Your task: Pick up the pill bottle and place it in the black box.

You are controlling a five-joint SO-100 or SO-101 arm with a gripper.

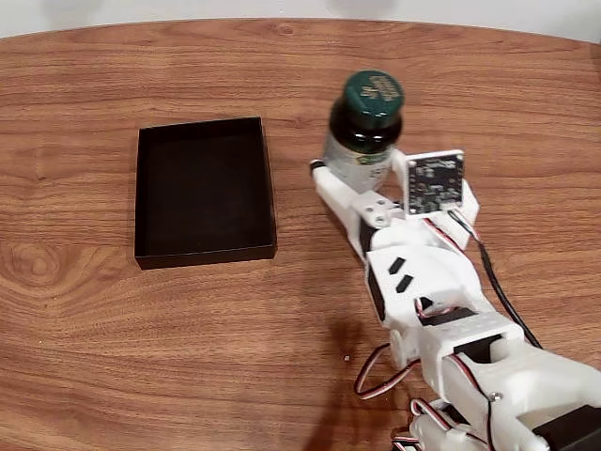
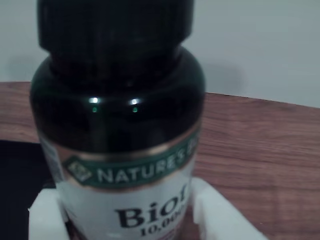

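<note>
One rigid, smooth-sided dark amber-green pill bottle (image 1: 364, 132) sits clenched in your white claw (image 1: 362, 178) at the labelled body; matte black box (image 1: 204, 191) lies at nine o'clock.

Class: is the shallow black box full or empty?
Empty: the shallow matte black box shows only its bare dark floor in the fixed view.

Bare table (image 1: 300, 122) between bottle (image 1: 364, 127) and box (image 1: 204, 191)
</note>
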